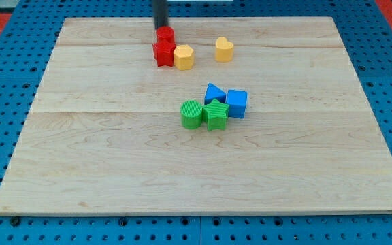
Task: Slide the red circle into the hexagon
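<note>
2 red blocks [163, 47], 2 yellow [184, 57]

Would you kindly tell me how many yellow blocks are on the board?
2. The yellow hexagon touches the red blocks' right side near the view's top; the yellow heart stands apart, further right. None seems hidden.

tip [160, 27] behind red circle [165, 34], near yellow hexagon [184, 57]

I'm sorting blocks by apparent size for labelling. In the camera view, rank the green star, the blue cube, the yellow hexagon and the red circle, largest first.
1. Green star and blue cube: look alike, and sit nearer the view's bottom.
2. Yellow hexagon.
3. Red circle: smallest, partly hidden by my tip.
</note>
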Robot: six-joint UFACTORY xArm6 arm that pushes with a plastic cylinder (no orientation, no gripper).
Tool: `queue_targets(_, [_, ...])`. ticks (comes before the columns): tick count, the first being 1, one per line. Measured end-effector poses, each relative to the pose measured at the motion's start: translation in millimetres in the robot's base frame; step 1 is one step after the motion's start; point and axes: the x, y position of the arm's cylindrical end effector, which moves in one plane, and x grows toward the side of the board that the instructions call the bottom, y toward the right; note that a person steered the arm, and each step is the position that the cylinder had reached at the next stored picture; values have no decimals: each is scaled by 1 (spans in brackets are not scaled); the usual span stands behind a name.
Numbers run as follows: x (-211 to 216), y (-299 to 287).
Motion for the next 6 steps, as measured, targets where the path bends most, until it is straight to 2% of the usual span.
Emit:
queue_targets(1, [17,-11])
queue_targets(3, [13,54])
queue_targets(4, [29,79])
queue_targets(5, [30,85])
queue_targets(6, [16,138])
